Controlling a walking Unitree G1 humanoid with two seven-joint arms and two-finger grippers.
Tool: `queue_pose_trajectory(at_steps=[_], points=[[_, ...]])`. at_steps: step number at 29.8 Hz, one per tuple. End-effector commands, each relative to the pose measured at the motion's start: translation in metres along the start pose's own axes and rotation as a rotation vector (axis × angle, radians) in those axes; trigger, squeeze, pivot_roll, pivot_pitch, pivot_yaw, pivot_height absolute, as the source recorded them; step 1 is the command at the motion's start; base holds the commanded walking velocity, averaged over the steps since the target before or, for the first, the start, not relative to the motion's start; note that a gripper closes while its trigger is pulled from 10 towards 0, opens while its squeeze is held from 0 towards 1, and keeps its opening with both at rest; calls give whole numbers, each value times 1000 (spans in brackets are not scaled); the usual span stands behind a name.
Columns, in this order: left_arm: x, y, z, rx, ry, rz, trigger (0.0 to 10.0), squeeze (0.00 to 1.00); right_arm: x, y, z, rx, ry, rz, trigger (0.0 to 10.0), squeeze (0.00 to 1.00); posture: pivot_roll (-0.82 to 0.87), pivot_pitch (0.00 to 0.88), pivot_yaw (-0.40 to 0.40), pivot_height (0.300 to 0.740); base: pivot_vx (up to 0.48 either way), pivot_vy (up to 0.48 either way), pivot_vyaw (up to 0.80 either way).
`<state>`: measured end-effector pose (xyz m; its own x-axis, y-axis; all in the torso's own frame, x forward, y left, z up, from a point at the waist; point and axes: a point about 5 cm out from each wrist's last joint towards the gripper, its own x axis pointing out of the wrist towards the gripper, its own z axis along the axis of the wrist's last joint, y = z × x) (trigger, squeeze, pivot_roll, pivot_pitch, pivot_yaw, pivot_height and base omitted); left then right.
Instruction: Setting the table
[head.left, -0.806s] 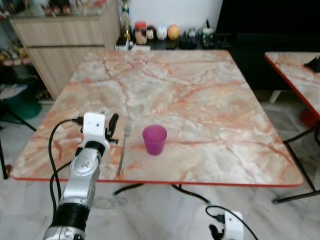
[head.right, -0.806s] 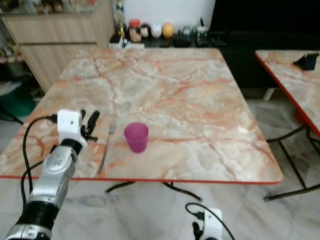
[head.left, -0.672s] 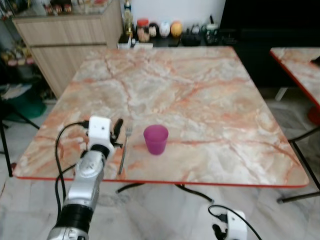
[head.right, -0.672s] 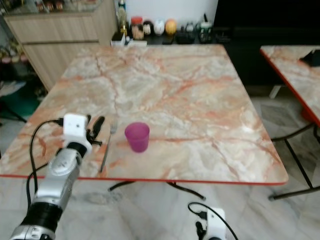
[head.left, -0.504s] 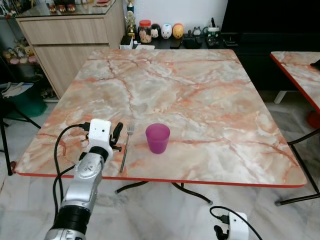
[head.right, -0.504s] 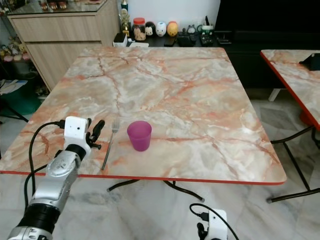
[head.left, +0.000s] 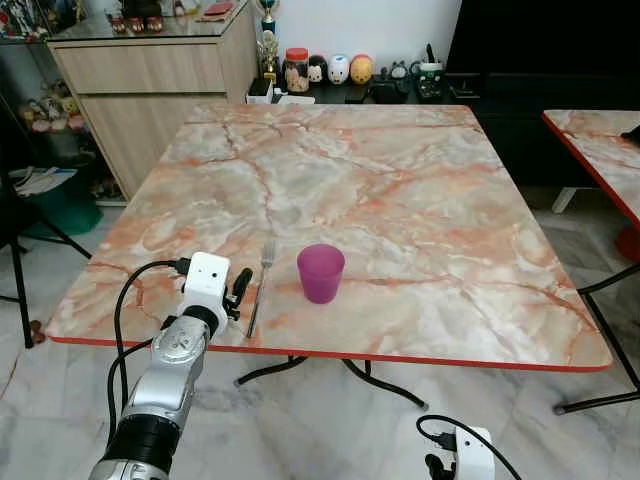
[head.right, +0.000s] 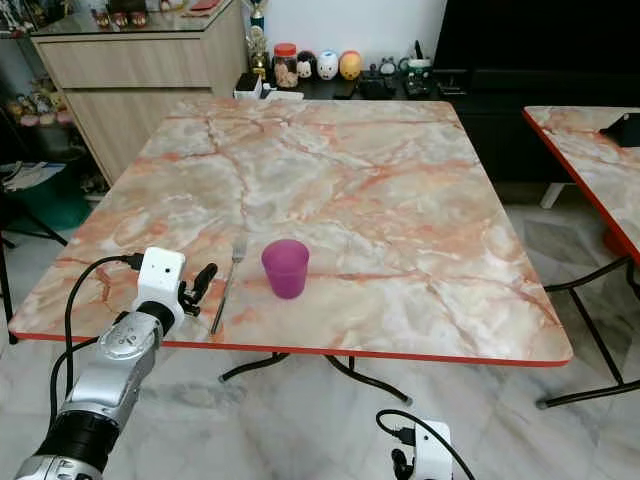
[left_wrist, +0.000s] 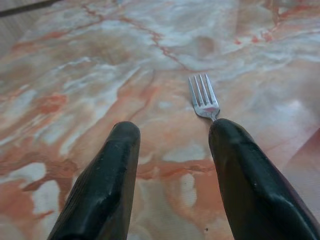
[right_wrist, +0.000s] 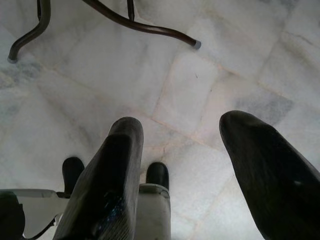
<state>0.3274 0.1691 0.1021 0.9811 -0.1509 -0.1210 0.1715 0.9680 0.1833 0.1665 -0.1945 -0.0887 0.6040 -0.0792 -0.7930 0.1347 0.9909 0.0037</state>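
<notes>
Looks like the fork-pickup step is under way: fork (head.left: 259, 283) flat on the table (head.left: 420, 200), just off the left gripper (left_wrist: 172, 150), fingers spread wide, empty. Purple cup (head.left: 321, 273) just past it. Right gripper (right_wrist: 200, 165) hanging low, spread too. Next up: probably gripping the fork.

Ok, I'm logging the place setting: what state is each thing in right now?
fork: flat on the table, tines pointing away from the robot, ungripped.
purple cup: upright, beside the fork.
left gripper: open, low, to the left of the fork's handle.
right gripper: open, hanging idle above the floor.
</notes>
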Motion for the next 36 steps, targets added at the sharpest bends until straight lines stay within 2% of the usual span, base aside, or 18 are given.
queue_pose_trajectory(at_steps=[1,4,5,6,7,25,36], points=[[3,1,-1,19,29,-4,10000,1000,0,0,0,-2,6,1,10000,0,84,0,-8,740,0,0,0],[5,-1,-2,-4,46,-15,10000,1000,0,-1,1,2,3,-7,10000,0,83,0,-9,740,0,0,0],[6,-3,-2,-14,51,-24,10000,851,0,-1,1,3,2,-9,10000,0,80,0,-10,740,0,0,0],[7,-5,-2,-21,56,-32,10000,376,0,-1,1,5,2,-11,10000,0,80,0,-10,740,0,0,0],[7,-5,-2,-27,57,-34,10000,0,0,-1,1,6,1,-13,10000,0,80,0,-10,740,0,0,0],[28,-12,3,-51,73,-27,10000,0,1,-1,2,6,1,-19,10000,0,73,0,-12,740,0,0,0],[36,-15,5,-58,69,-17,10000,0,0,-2,1,8,0,-23,10000,0,57,0,-9,740,0,0,0]])
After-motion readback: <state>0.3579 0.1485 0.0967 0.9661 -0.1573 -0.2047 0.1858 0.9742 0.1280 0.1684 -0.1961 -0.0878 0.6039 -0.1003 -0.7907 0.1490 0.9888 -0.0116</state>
